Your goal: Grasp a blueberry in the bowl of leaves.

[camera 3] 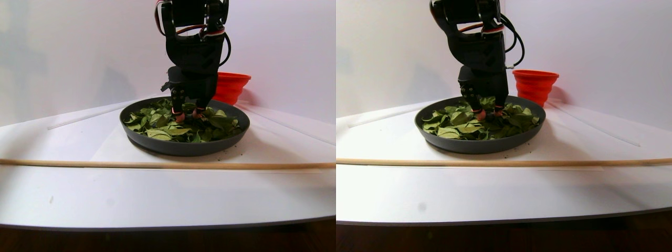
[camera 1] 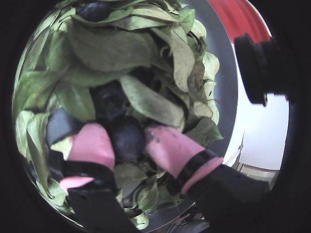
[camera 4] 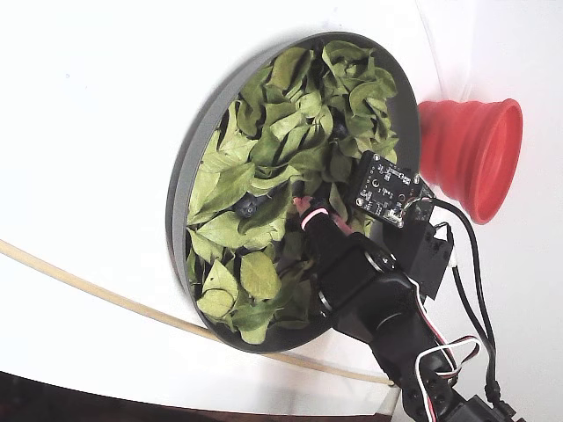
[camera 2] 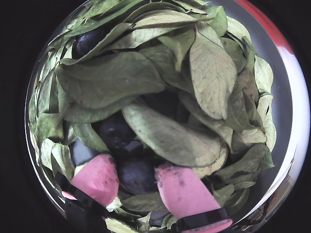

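The dark-grey bowl [camera 1: 226, 73] [camera 2: 284, 111] [camera 3: 178, 147] [camera 4: 189, 176] is full of green leaves [camera 1: 112, 48] [camera 2: 214, 73] [camera 4: 290, 114]. My gripper [camera 1: 125, 131] [camera 2: 135, 167] [camera 3: 185, 114] [camera 4: 310, 211] reaches down into the leaves. In both wrist views its pink fingertips [camera 1: 92, 143] [camera 2: 180, 189] press on either side of a dark blueberry [camera 1: 127, 141] [camera 2: 137, 177]. A second blueberry [camera 1: 109, 99] [camera 2: 114, 131] lies just beyond it, partly under leaves. A third [camera 1: 92, 9] [camera 2: 87, 41] lies at the far rim.
A red ribbed cup [camera 3: 231, 86] [camera 4: 471, 154] stands just behind the bowl. A thin wooden stick [camera 3: 157, 164] [camera 4: 88, 290] lies across the white table in front of the bowl. A black camera [camera 1: 257, 63] juts in beside the gripper.
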Robot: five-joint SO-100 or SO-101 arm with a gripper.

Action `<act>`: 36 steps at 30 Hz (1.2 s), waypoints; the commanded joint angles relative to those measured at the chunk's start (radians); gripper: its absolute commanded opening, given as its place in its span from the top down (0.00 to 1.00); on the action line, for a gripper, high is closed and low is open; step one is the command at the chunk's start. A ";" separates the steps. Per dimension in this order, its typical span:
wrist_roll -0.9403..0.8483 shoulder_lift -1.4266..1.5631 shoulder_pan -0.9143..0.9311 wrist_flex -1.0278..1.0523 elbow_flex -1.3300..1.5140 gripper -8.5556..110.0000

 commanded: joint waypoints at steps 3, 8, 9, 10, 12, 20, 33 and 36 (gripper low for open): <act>-0.003 0.021 0.006 -0.012 0.000 0.81; -0.003 0.058 0.000 -0.009 0.018 0.81; -0.003 0.066 -0.002 -0.006 0.021 0.81; -0.003 0.075 -0.002 -0.002 0.023 0.81; -0.002 0.092 -0.002 0.005 0.025 0.81; 0.003 0.147 0.000 0.040 0.025 0.81; 0.003 0.215 0.009 0.080 0.031 0.81; 0.003 0.215 0.011 0.080 0.031 0.81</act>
